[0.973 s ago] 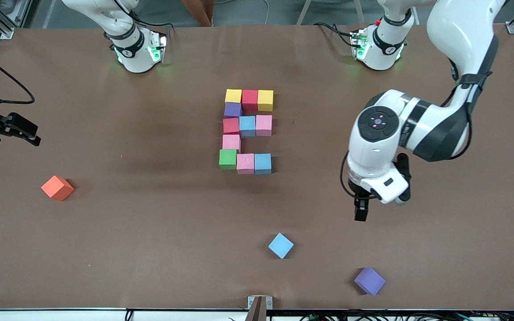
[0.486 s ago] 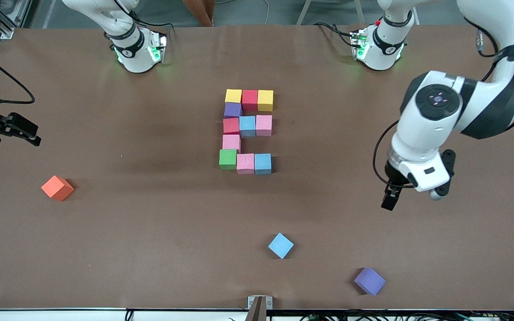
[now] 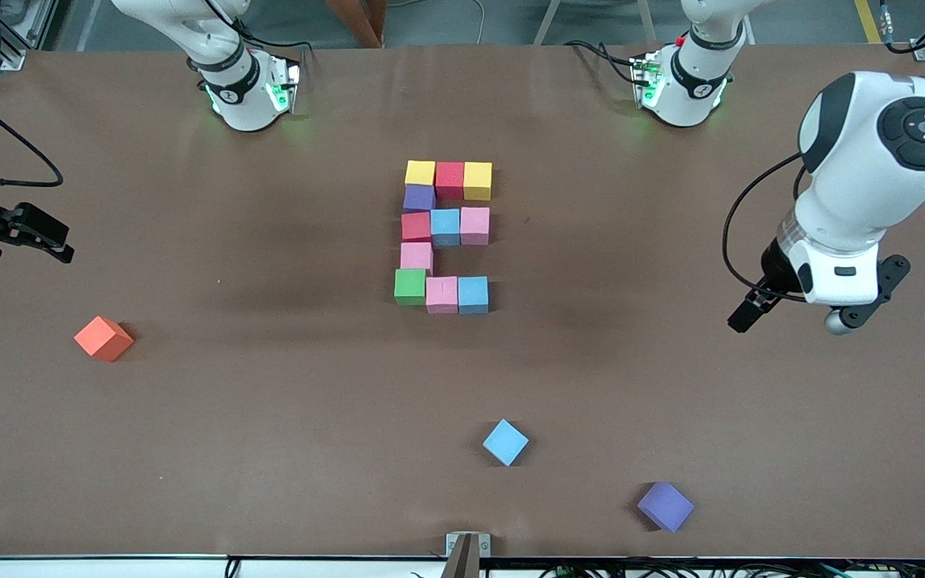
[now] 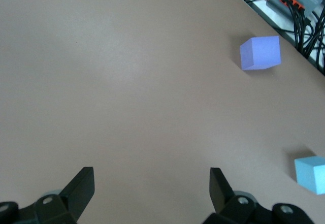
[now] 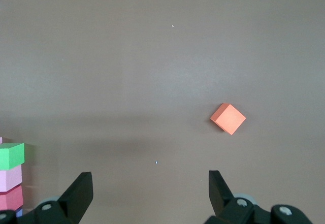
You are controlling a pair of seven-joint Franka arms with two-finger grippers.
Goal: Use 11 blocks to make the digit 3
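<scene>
Mid-table: figure of eleven cubes is seen laid out, three wide, five tall; cubes touching or nearly so.
Top bar: yellow, red, yellow; judged done.
Spine, upper link: purple cube set under the yellow cube at the right arm's end.
Mid bar: red, lt blue, pink; judged done.
Spine, lower link: pink cube, same side as the purple link.
Bottom bar: green, pink, lt blue; green sits a touch off the row's line.
Progress: all eleven counted as placed; digit 3 judged complete, read w/ spine toward the right arm's end. Little left bar maybe squaring the green cube.
Spares: loose lt blue cube and loose purple cube lie nearer the front camera, well apart from the figure; orange cube lies toward the right arm's end. None judged needed.
Left tool: jaws spread wide, nothing held; hung over bare table toward the left arm's end, well apart from the figure.
Right tool: jaws spread wide per wrist view, nothing held; arm waits at the table's edge.
</scene>
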